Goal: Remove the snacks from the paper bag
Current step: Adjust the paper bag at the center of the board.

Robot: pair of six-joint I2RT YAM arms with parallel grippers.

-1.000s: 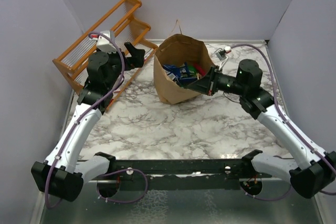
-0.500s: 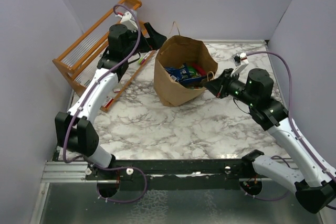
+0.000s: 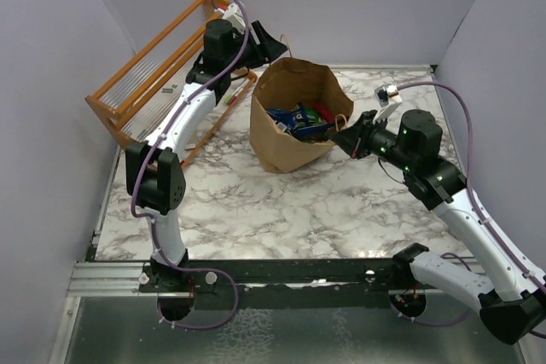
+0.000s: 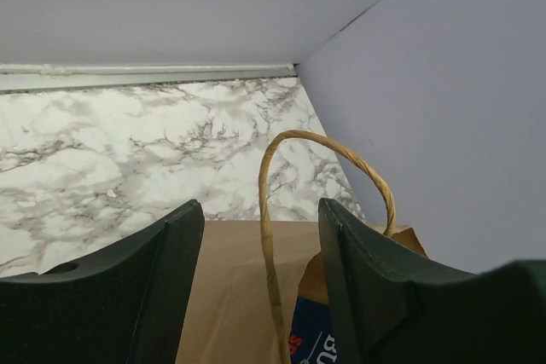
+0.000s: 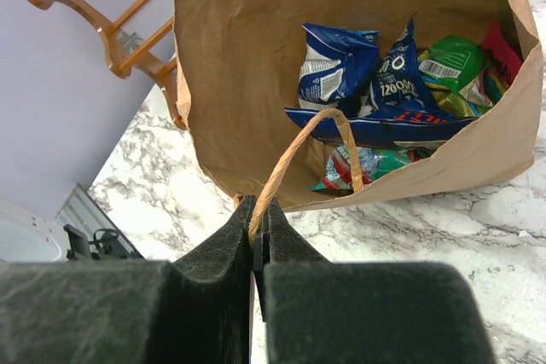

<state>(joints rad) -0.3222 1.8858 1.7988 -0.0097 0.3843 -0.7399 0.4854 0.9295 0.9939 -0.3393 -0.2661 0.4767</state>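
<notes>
While the right pincer [image 5: 258, 210] pinches a handle [image 5: 299, 147], the outstretched left pincer [image 4: 260, 210] stands spread.

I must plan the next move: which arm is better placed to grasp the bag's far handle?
Left. The left gripper hovers open at the far handle; the right gripper is shut on the near handle of the paper bag.

Right tool [image 5: 258, 215] pinches handle [image 5: 294, 147] of paper bag [image 5: 239, 83]; snacks [image 5: 388, 83] inside, perhaps six.
</notes>
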